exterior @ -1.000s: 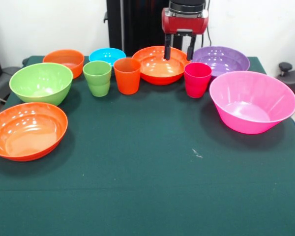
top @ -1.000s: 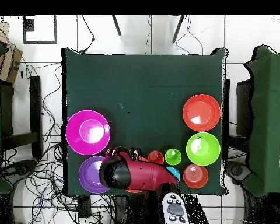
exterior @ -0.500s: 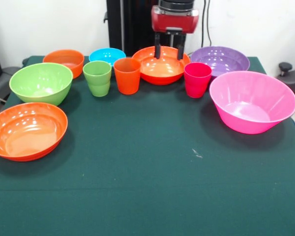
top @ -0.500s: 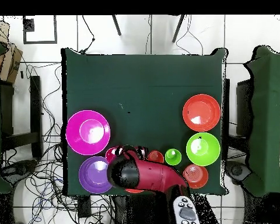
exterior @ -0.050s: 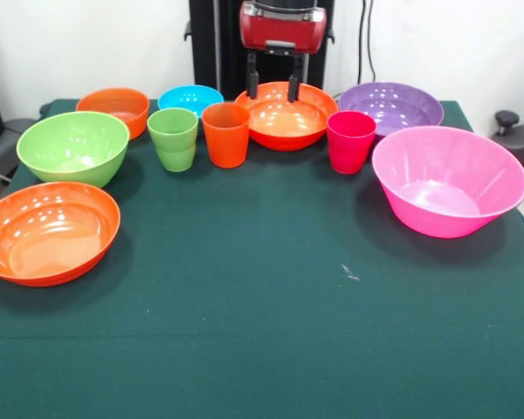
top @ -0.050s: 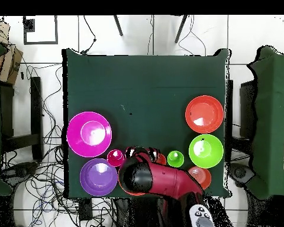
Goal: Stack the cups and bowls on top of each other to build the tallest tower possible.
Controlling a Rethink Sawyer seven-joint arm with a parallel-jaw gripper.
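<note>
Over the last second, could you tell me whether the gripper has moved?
Yes. In the front view the gripper has shifted leftward across the wide orange bowl, away from the purple bowl, with its fingers apart.

Robot lab, cloth-covered table (top @ -0.050s: 150, 83), loose cables (top @ -0.050s: 47, 106), tiled floor (top @ -0.050s: 138, 35)

The robot arm (top @ -0.050s: 162, 180) is glossy red with a rounded black end, and its tool (exterior @ -0.050s: 272, 87) has a red boxy body, a black top and two thin dark fingers (exterior @ -0.050s: 252, 85).
</note>
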